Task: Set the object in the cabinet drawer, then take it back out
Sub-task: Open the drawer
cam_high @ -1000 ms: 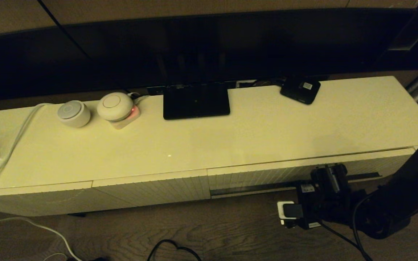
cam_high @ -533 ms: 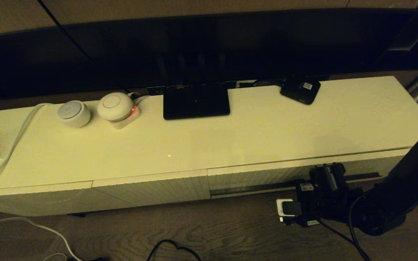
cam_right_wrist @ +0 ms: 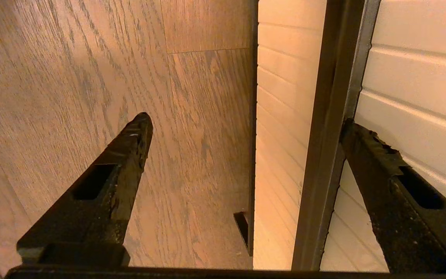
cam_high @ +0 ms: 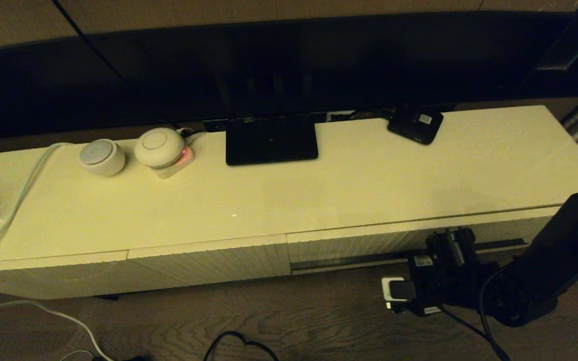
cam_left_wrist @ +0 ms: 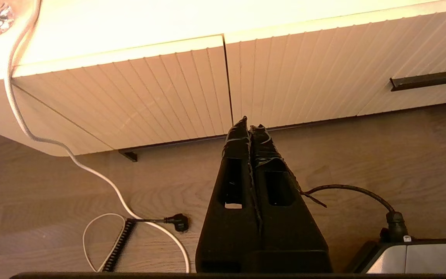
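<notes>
The cabinet drawer [cam_high: 369, 243] is the wide ribbed cream front at the right of the low cabinet, pushed in flush, with a long dark slot [cam_right_wrist: 331, 116] along its lower edge. My right gripper [cam_high: 449, 245] hangs low in front of that slot. In the right wrist view the right gripper [cam_right_wrist: 246, 124] is open and empty, one finger [cam_right_wrist: 366, 155] close against the ribbed front beside the slot, the other over the floor. The left gripper [cam_left_wrist: 249, 126] is shut and empty, parked low over the floor facing the left fronts. The object is out of view.
On the cabinet top [cam_high: 369, 185] sit a flat black box with a white label [cam_high: 415, 125], a black stand base [cam_high: 271, 140], two round white devices [cam_high: 102, 157] and a white cable [cam_high: 13, 210]. A black cable [cam_high: 239, 343] lies on the wood floor.
My right arm has hardly moved, gripper staying open. The drawer and everything on the cabinet top have not moved.
</notes>
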Tool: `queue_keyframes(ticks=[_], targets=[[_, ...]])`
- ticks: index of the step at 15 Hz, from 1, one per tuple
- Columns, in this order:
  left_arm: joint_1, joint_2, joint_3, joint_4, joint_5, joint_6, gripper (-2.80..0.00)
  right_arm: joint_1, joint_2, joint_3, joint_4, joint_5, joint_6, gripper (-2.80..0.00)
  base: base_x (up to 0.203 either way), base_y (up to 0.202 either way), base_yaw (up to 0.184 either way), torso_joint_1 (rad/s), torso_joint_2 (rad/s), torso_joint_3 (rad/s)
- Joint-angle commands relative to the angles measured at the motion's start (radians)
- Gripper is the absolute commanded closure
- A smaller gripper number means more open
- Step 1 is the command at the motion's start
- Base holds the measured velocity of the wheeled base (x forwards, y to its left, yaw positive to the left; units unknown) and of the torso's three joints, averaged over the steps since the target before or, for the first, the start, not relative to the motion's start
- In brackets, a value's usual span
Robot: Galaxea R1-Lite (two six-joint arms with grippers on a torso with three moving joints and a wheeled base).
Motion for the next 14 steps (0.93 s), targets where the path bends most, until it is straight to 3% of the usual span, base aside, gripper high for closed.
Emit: queue_keyframes(ticks=[1,14], targets=[[0.000,0.000,0.003,0.000,0.000,0.000,0.00,0.001,0.003,0.009,-0.001,0.000,-0.008,-2.80,0.000,0.000,0.000,0.000,0.00,0.000],[0.000,0.000,0.003,0.000,0.000,0.000,0.00,0.021,-0.031,0.122,-0.001,0.010,-0.012,-2.80,0.000,0.000,0.000,0.000,0.00,0.000]])
